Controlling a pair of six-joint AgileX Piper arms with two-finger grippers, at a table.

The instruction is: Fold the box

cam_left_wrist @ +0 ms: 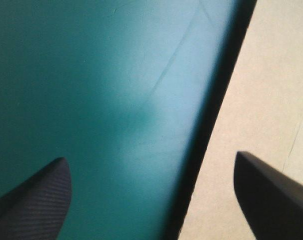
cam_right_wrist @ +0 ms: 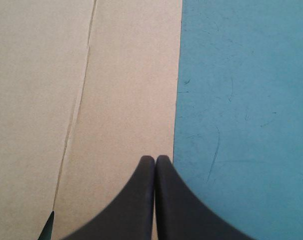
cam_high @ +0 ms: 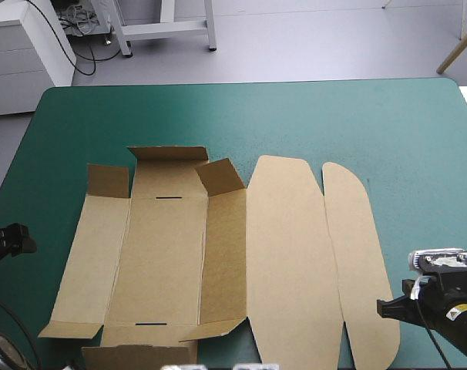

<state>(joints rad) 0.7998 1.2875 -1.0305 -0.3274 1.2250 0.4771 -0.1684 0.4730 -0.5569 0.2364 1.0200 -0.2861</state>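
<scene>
Box [cam_high: 218, 254]: a brown sheet lying opened out on the teal-green bench [cam_high: 357, 123], from the centre down to the 6 o'clock edge. Its 9 o'clock half shows creased panels, with small corner flaps [cam_high: 220, 176] tilted up at the 12 and 6 o'clock ends. Its 3 o'clock half is two long, round-ended panels lying flat.

Left gripper [cam_left_wrist: 151, 157]: at the bench's 8 o'clock edge. Its fingers [cam_left_wrist: 36, 200] are spread wide apart and hold nothing. Bare bench shows between them, and the box's edge runs just beside one finger.

Right gripper [cam_right_wrist: 155, 159]: near the bench's 4 o'clock corner. Its fingers [cam_right_wrist: 126, 210] are pressed together in one point and grip nothing. The tip sits over the outer edge of the outermost long panel. Contact with the board cannot be determined.
</scene>
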